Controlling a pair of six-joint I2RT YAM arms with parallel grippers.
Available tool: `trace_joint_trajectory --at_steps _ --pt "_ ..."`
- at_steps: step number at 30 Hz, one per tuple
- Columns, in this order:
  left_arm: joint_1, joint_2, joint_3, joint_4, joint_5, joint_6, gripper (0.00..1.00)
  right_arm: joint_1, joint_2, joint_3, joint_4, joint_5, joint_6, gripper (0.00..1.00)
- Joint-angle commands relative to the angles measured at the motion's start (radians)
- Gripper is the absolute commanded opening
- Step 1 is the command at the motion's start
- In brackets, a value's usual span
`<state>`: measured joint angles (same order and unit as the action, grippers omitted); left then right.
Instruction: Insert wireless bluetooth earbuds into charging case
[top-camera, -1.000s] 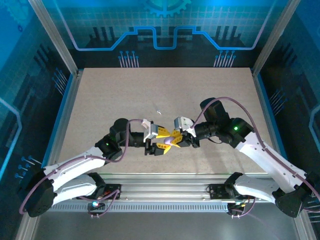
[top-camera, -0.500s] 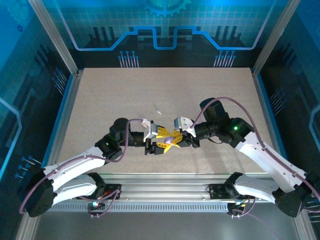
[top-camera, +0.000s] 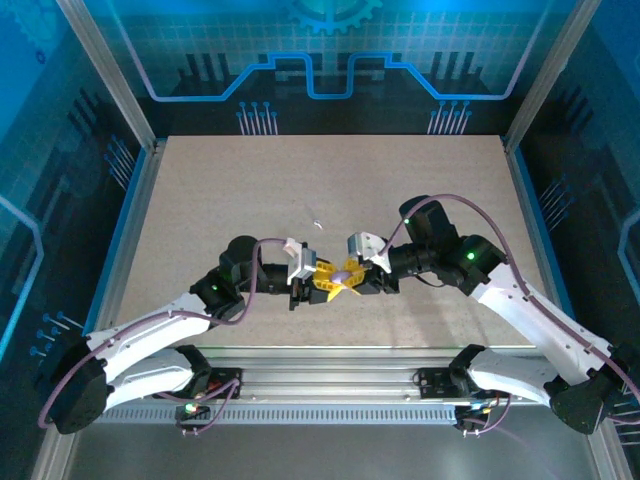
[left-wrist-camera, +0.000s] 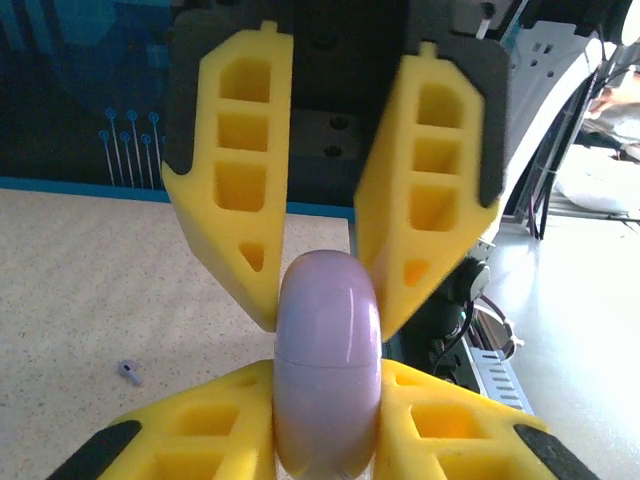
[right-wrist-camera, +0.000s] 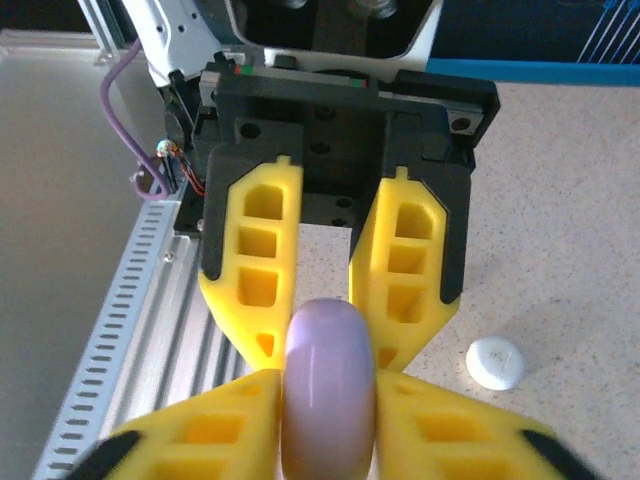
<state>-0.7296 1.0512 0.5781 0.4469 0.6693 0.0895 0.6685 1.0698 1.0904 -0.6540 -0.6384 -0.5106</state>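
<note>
pale lilac plastic, the charging case (left-wrist-camera: 328, 330) hung clenched in the left gripper (left-wrist-camera: 328, 385) toward the table's (top-camera: 200, 200) near edge, and the right gripper (right-wrist-camera: 328, 385), hold unclear, best backed off straight.

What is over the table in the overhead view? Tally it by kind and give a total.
Grippers: 2, the left gripper and the right gripper
Case: 1, between the two gripper tips
Earbud: 1, loose on the table
Total: 4
</note>
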Motion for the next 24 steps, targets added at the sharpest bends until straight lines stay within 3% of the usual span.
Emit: trace_joint_trajectory --at_steps 1,6,24 --pt "-0.003 -0.027 0.036 -0.033 -0.041 0.024 0.24 0.002 -0.059 0.014 -0.013 0.041 0.028 0.40" --pt "-0.002 -0.031 0.038 -0.034 -0.040 0.038 0.23 -0.002 -0.151 -0.051 0.038 0.108 0.065 0.55" --pt "-0.003 -0.029 0.031 -0.002 -0.025 0.027 0.23 0.035 -0.048 -0.048 0.117 0.113 0.086 0.56"
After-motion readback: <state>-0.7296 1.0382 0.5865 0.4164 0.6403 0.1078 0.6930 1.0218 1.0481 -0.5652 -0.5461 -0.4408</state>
